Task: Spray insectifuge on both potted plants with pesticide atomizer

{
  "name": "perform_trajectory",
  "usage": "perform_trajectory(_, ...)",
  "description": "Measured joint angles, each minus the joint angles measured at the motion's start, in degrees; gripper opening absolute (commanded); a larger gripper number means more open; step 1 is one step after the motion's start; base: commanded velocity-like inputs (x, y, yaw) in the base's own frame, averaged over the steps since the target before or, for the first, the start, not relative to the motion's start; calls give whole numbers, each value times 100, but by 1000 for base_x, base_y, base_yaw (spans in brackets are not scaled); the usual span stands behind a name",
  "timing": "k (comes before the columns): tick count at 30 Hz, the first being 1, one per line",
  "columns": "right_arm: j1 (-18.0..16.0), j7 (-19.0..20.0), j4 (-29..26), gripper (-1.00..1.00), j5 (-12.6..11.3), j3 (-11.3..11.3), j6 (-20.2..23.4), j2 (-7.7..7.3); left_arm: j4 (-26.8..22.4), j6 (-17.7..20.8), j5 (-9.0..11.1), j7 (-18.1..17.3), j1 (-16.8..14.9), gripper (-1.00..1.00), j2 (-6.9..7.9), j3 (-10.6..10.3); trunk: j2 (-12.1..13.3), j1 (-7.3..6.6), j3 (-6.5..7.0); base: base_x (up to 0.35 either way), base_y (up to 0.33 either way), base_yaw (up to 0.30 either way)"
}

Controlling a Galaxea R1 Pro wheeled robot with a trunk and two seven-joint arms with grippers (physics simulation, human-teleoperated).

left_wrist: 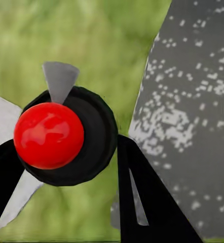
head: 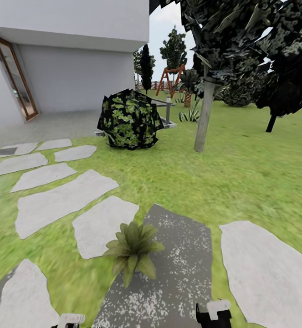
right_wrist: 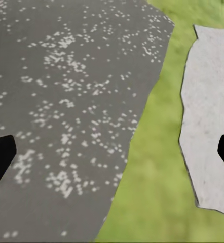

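Observation:
One potted plant (head: 133,249), a low rosette of pointed green leaves, stands just ahead of me, where a pale stepping stone meets a dark speckled one. The pesticide atomizer (left_wrist: 48,134) shows end-on in the left wrist view: a round dark body, a red knob and a grey pointed nozzle. My left gripper (left_wrist: 66,144) is shut on it, a black finger against each side. That gripper (head: 71,320) sits at the head view's lower edge, left of the plant. My right gripper (head: 213,314) hangs open over the dark stone (right_wrist: 66,101), right of the plant, with nothing between its fingers.
Grey stepping stones (head: 55,200) cross the lawn. A big round dark leafy bush (head: 130,119) and a tree trunk (head: 204,116) stand farther ahead, with a low spiky plant (head: 190,115) between them. A white house with a door (head: 16,77) is at the left.

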Motion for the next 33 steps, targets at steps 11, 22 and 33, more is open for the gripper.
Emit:
perform_trajectory(11,1,31,-8,100,87,32,13,11,-72,35,-210,-104,-9,-100,-3,-134,0,0,0,1,4,87)
perform_trajectory(22,-58,5676,-2537,100,1874,513,1490,-26,-1281,148,-3299,-3852,-216,-100,779,-627,0,0,0,0,0,0)
perform_trajectory(33,-99,5735,-2566,100,1876,512,1454,217,-1629,297,-3417,-3825,-246,-100,774,-651,0,0,1,0,0,0)
